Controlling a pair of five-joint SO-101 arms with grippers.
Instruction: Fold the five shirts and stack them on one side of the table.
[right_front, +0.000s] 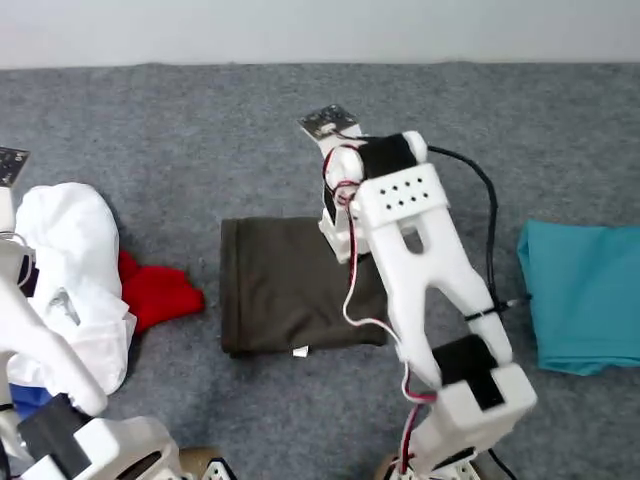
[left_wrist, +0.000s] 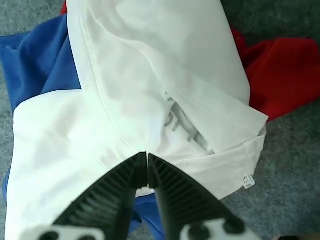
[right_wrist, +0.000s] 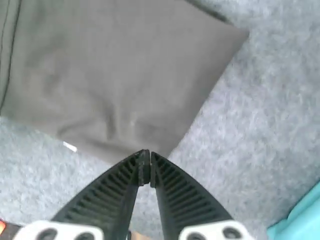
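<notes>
A dark brown cotton shirt (right_front: 290, 285), folded into a neat rectangle, lies flat at the middle of the grey felt-covered desk (right_front: 200, 130). A small white label (right_front: 300, 351) pokes out at its near edge. The right arm's black end effector (right_wrist: 145, 167) hangs just at that labelled edge, close to a corner of the dark shirt. Its two ribbed fingers (right_wrist: 172, 185) are pressed tip to tip, with nothing seen between them. From overhead, the white right arm (right_front: 430, 290) stretches across the dark shirt's right-hand side and hides part of it.

A folded teal shirt (right_front: 585, 295) rests well to the right of the dark shirt, with bare desk between the two.

To the left of the dark shirt, and also apart from it, sits an unfolded heap. A crumpled white shirt (left_wrist: 150, 100) is on top. A red shirt (right_front: 155, 290) spills out from under it on the side nearest the dark shirt. A blue shirt (left_wrist: 45, 60) shows beneath the white one on the side away from the dark shirt. The left arm's black end effector (left_wrist: 146, 162) hovers over the white shirt, its fingers clenched together and no cloth visibly caught between them.
</notes>
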